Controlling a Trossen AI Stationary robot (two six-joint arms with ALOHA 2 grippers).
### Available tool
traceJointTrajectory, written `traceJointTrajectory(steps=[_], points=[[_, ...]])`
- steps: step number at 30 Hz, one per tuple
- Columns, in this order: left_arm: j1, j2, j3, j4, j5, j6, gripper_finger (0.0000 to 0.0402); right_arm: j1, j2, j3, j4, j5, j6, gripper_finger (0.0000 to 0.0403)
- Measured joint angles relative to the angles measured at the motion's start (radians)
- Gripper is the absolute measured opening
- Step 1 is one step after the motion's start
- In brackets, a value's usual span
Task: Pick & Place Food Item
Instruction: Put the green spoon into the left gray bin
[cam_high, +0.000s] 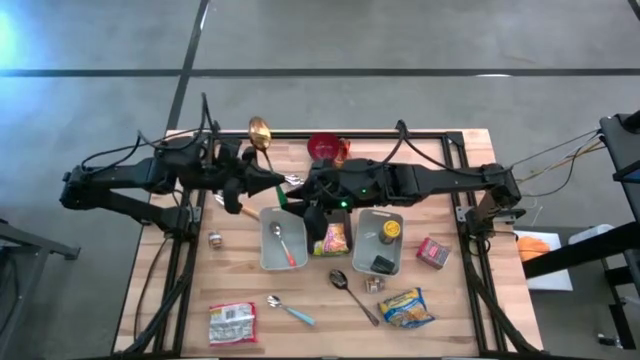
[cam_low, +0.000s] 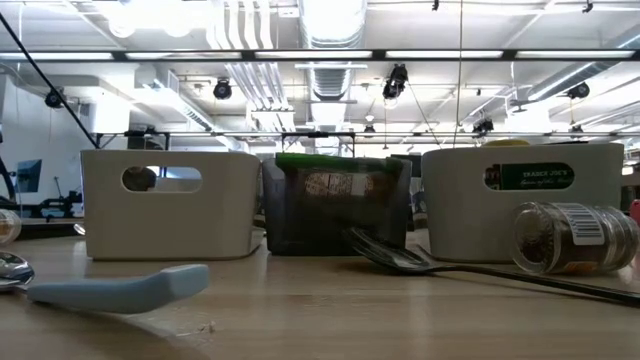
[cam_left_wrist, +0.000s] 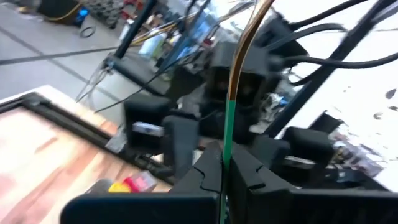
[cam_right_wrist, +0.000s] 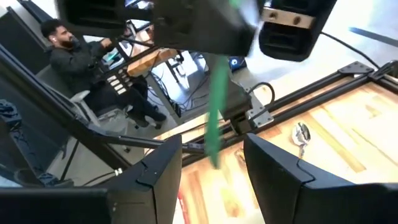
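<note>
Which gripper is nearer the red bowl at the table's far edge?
The right. The right gripper sits just beside and in front of the red bowl; the left gripper, shut on a green-handled utensil, is farther to its side.

A green-handled utensil stands upright, pinched in the left end effector.

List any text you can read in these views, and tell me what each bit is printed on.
"TRADER JOE'S": dark green oval label showing through the handle cutout of the right white bin, low view.
Toppled spice jar: barcode label, print too small to read.
Dark container between the bins: label blurred, unreadable.
Snack packets in the high view: print too small to read.
</note>
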Motion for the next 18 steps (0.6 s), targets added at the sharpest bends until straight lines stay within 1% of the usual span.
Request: traceJointTrajectory(steps=[5,7,9,16,18], points=[[0.000,0.005,0.000,0.061,0.031,-0.001,0.0001,0.000,0.000,0.000,0.007,0.000,-0.019,0.0170],[0.000,0.005,0.000,0.071,0.031,-0.001,0.0000,0.000,0.000,0.000,0.007,0.000,-0.025,0.0162],[0.000,0.005,0.000,0.082,0.031,-0.005,0.0000,0.000,0.000,0.000,0.010,-0.001,-0.035,0.0142],[0.000,0.037,0.000,0.101,0.031,-0.028,0.0000,0.001,0.000,0.000,0.074,-0.004,-0.096,0.0039],[0.000,0.047,0.000,0.103,0.036,-0.030,0.0000,0.000,0.000,0.000,0.073,-0.004,-0.096,0.0020]])
